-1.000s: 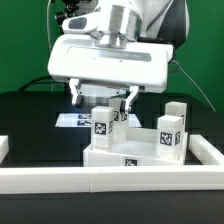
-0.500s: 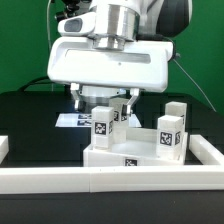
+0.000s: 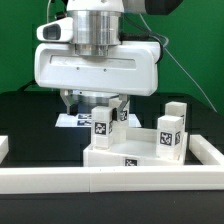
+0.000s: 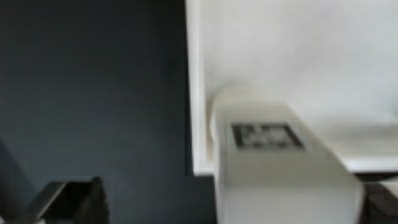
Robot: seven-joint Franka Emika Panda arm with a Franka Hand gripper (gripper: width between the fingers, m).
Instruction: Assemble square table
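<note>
The pincer (image 3: pixel 93 102), released, has lowered slightly and shifted left above the legs (image 3: pixel 102 124).

No readable text; only black-and-white square tags on legs (image 3: pixel 171 133), slab (image 3: pixel 130 158).

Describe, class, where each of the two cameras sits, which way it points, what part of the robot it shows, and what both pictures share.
Exterior view: off the arm, low, level across the black table; shows the open gripper above the white plastic square slab with raised rim.
Wrist view: on the wrist, looking down; a dark finger shows by a stubby white block leg with a tag.
Shared: that leg and the slab.
</note>
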